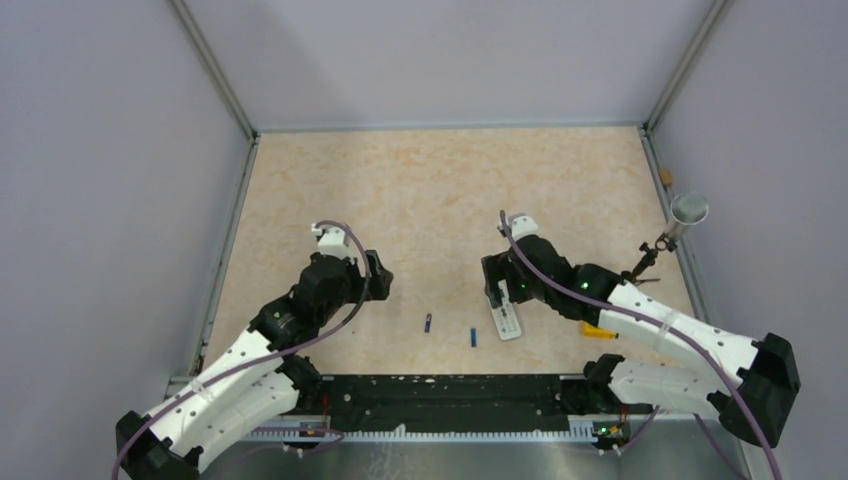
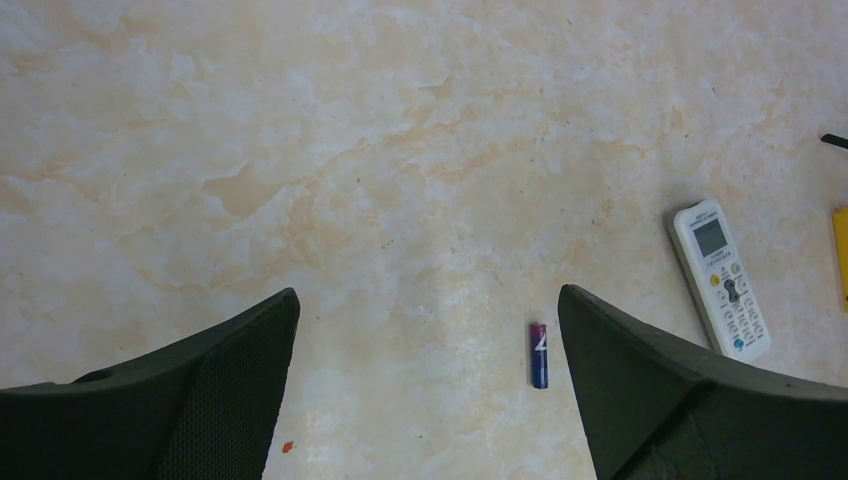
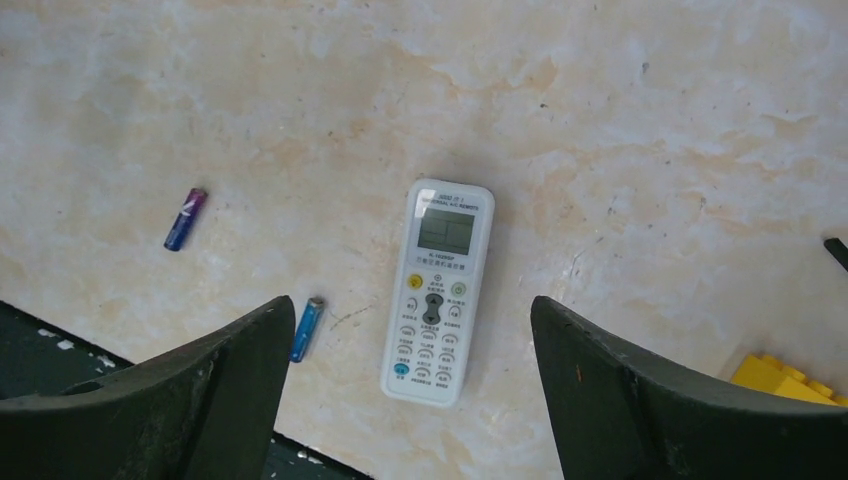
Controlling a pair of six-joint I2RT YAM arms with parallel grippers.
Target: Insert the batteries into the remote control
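The left claw [image 2: 427, 290] and right claw [image 3: 410, 300] are open and empty, the remote [image 3: 438, 290] lies face up under the right one, batteries [image 3: 306, 328] just beside it, and it looks light and slippery, so grab its long sides.

Marbled table [image 3: 620, 110] carries the remote control [image 3: 439, 290], two batteries [image 3: 186, 219] and a yellow block [image 3: 785, 379].

table [image 1: 430, 190] showing a beige marbled top | yellow block [image 3: 790, 382] lying on it at front right; grey round-topped piece [image 1: 688, 208] standing on a black holder at the right edge
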